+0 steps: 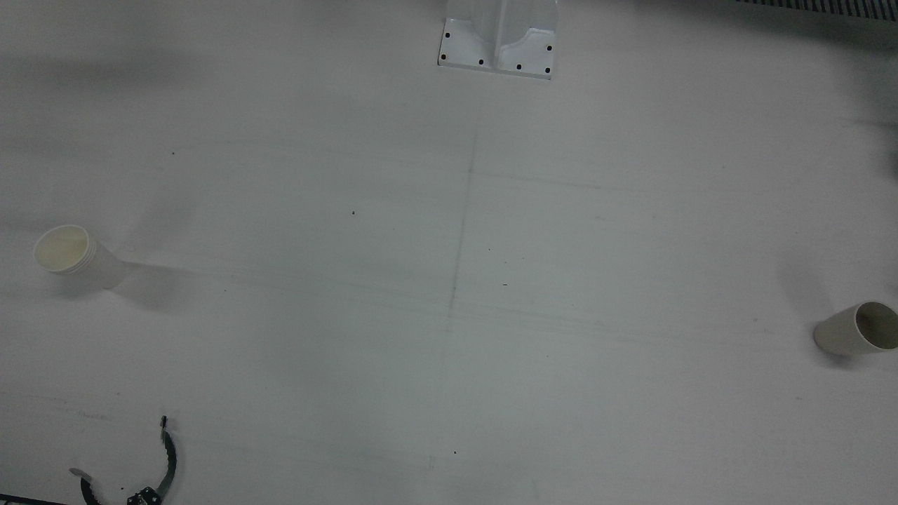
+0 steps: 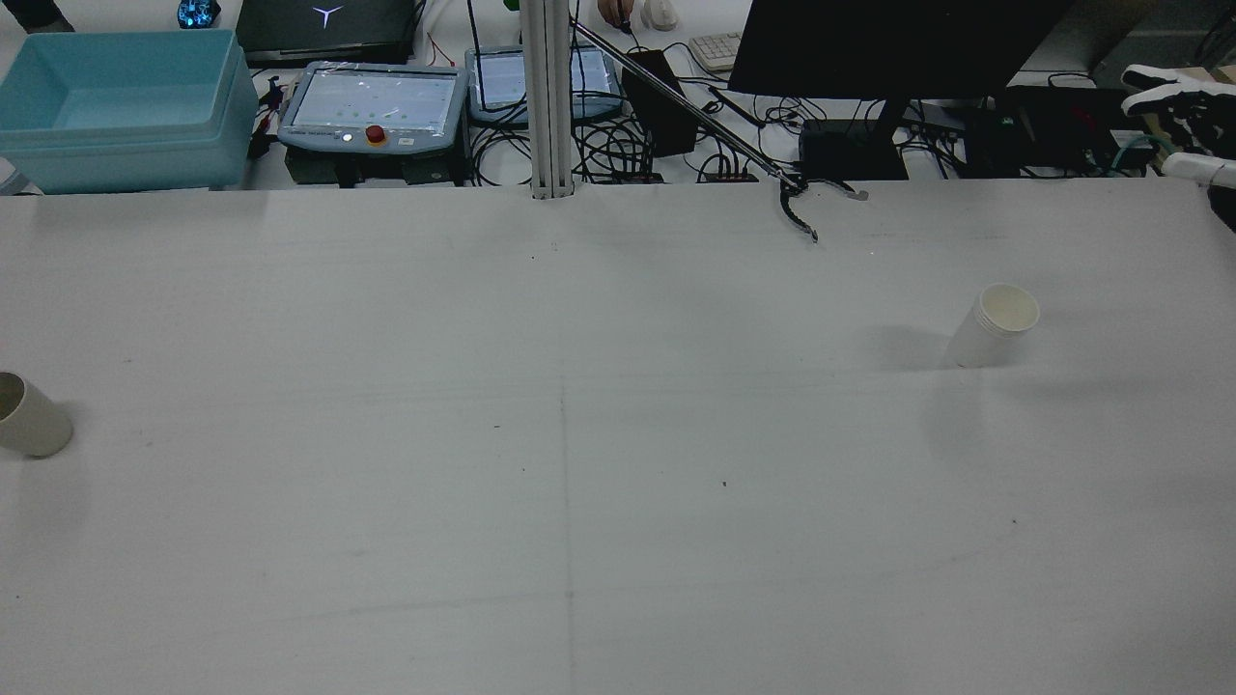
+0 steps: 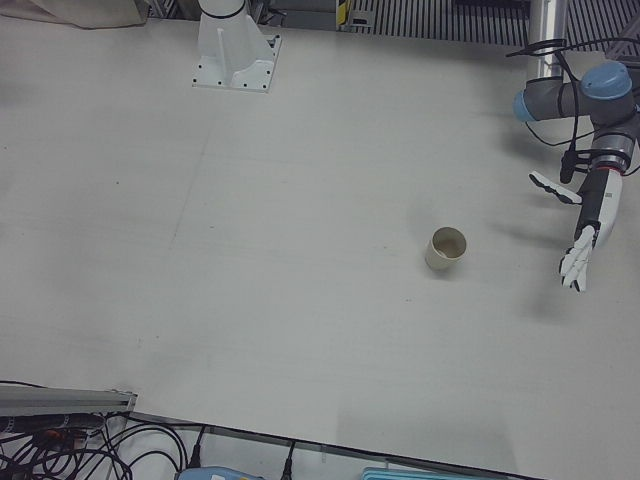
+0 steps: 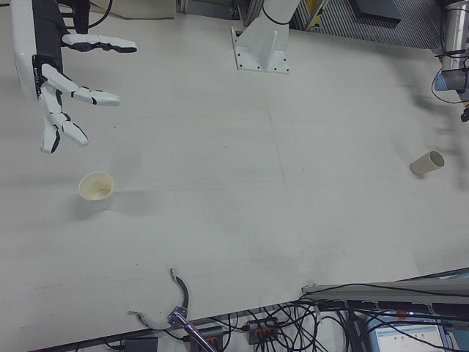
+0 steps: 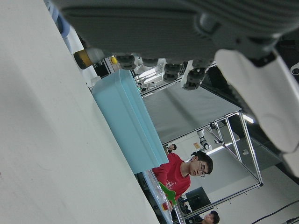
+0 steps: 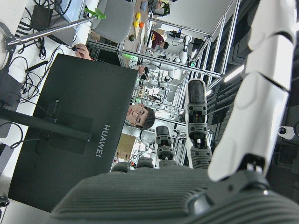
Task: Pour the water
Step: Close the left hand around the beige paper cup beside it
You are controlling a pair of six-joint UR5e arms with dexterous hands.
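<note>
Two paper cups stand far apart on the white table. One cup (image 4: 95, 189) is on my right arm's side, also seen as the cup (image 2: 997, 326) in the rear view and the cup (image 1: 70, 255) in the front view. My right hand (image 4: 60, 77) hovers open above and behind it, fingers spread, not touching. The other cup (image 3: 446, 248) stands on my left arm's side, shown again as the cup (image 2: 27, 417) and the cup (image 1: 857, 329). My left hand (image 3: 585, 228) hangs open to the side of it, well apart, holding nothing.
A black pincer tool on a rod (image 2: 806, 208) rests at the table's operator edge. The arm pedestal (image 1: 498, 43) stands at the back centre. Beyond the table are a blue bin (image 2: 116, 106), teach pendants (image 2: 372, 101), a monitor (image 2: 869, 48) and cables. A person (image 5: 184, 175) sits nearby.
</note>
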